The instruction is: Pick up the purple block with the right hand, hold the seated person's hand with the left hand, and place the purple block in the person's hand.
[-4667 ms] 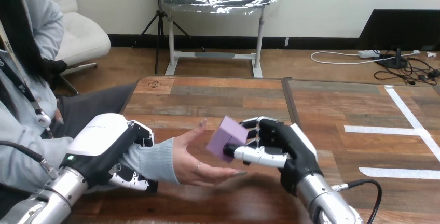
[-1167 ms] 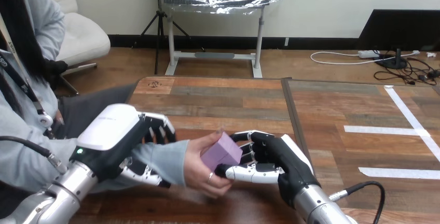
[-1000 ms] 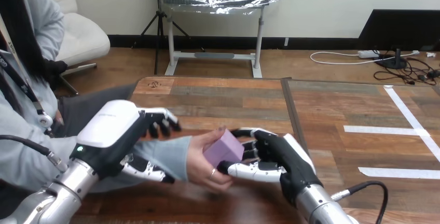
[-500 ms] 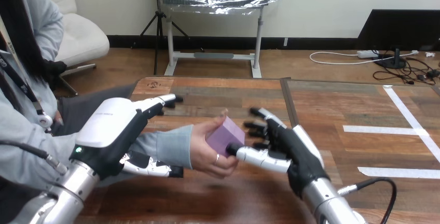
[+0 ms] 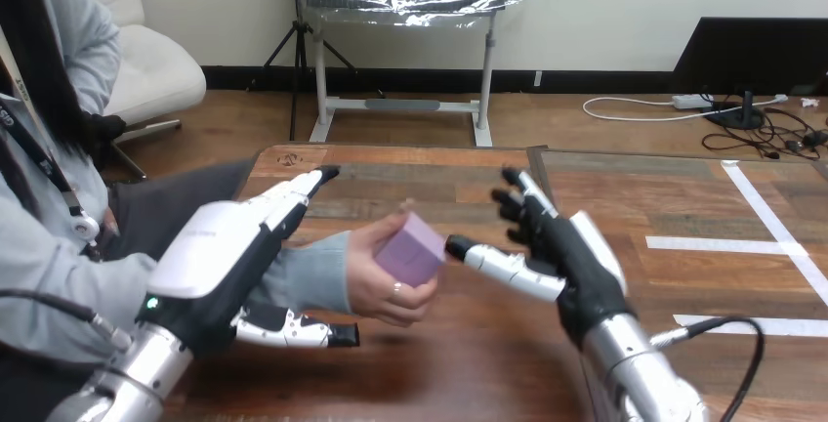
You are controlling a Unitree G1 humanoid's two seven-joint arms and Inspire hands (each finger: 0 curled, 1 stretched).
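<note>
The purple block (image 5: 411,249) sits in the person's hand (image 5: 381,271), whose fingers curl round it above the table. My right hand (image 5: 557,251) is open just right of the block, its fingers straight and its thumb tip pointing at the block without holding it. My left hand (image 5: 229,251) is open beside the person's grey sleeve (image 5: 312,273). Its fingers stretch straight over the sleeve and its thumb lies under it, with nothing gripped.
The wooden table (image 5: 439,183) stretches ahead beyond the hands, with a seam down its middle. White tape strips (image 5: 742,243) mark the table's right part. The person sits at the left side.
My right hand let go of the block, opened and drew back to the right. My left hand's fingers uncurled from the person's wrist and straightened. The person's hand closed on the block.
</note>
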